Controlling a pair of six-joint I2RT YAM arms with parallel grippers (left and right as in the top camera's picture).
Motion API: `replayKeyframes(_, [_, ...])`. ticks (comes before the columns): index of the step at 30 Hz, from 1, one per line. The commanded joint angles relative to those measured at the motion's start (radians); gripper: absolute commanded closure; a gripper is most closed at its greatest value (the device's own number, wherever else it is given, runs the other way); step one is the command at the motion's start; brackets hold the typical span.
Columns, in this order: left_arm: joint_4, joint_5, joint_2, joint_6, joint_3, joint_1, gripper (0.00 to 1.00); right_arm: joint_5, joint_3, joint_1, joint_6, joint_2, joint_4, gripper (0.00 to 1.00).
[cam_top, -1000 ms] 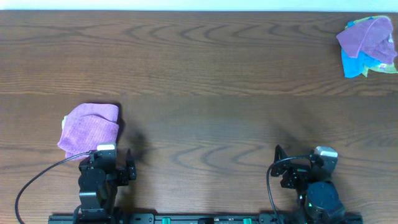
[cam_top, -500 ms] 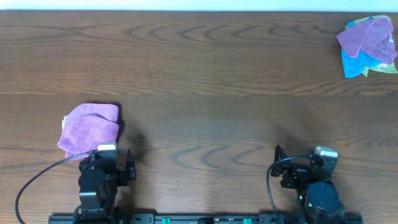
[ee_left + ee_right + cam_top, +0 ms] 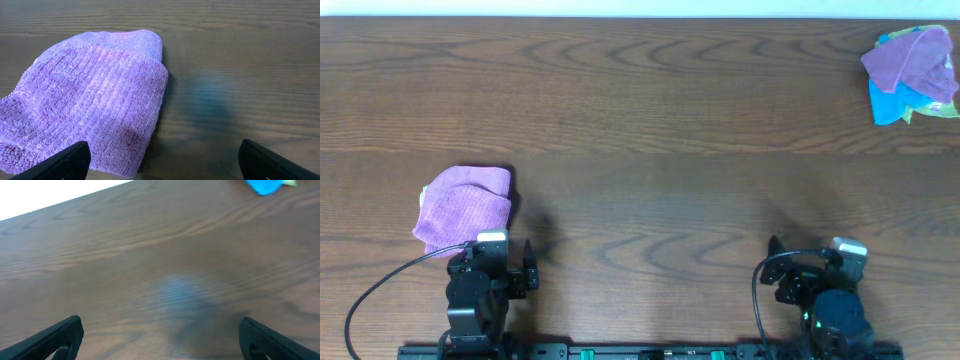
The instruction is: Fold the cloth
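Status from my desk: the left pincer is spread wide with nothing between its fingers, both tips sitting at the bottom corners of its wrist view. The purple cloth lies just ahead of it and off to its left side, apart from both fingers. That cloth shows one layer lapped over another with a rounded fold at the end farthest from the pincer, so I judge the fold already made and the piece set down flat on the table, where it can rest without springing open. The right pincer is also wide and empty. Only bare wood lies directly in front of it, and a heap of cloths sits far ahead and off to its right; just a blue scrap of it shows at the top of that wrist view. Both arms sit low at the near edge in the overhead view, which I read as a parked posture: clear of the work so the camera above sees the result. If another cloth is wanted, my guess is the right pincer would reach for that heap, since it is the closer of the two. One edge of the folded piece looks a little uneven, though I cannot tell how neat the underside is.
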Motion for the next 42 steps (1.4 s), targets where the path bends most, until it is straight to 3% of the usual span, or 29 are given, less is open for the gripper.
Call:
replayKeyframes(1, [-0.002,-0.017,-0.007,0.010,-0.010,0.006,0.05,-0.101,-0.035,-0.080,-0.159,-0.006,0.016,0.01])
replayKeyframes(10, [-0.002,-0.017,-0.007,0.010,-0.010,0.006,0.05,-0.355,-0.080,-0.333,-0.527,-0.006,0.034,0.01])
replayKeyframes(15, [-0.002,-0.018,-0.007,0.010,-0.010,0.006,0.05,-0.407,-0.125,-0.428,-0.583,-0.006,0.038,0.01])
replayKeyframes(27, [-0.002,-0.017,-0.007,0.010,-0.010,0.006,0.04,-0.343,-0.169,-0.480,-0.453,-0.006,0.063,0.01])
replayKeyframes(42, [-0.002,-0.017,-0.007,0.010,-0.010,0.006,0.04,-0.340,-0.168,-0.480,-0.447,-0.006,0.064,0.01])
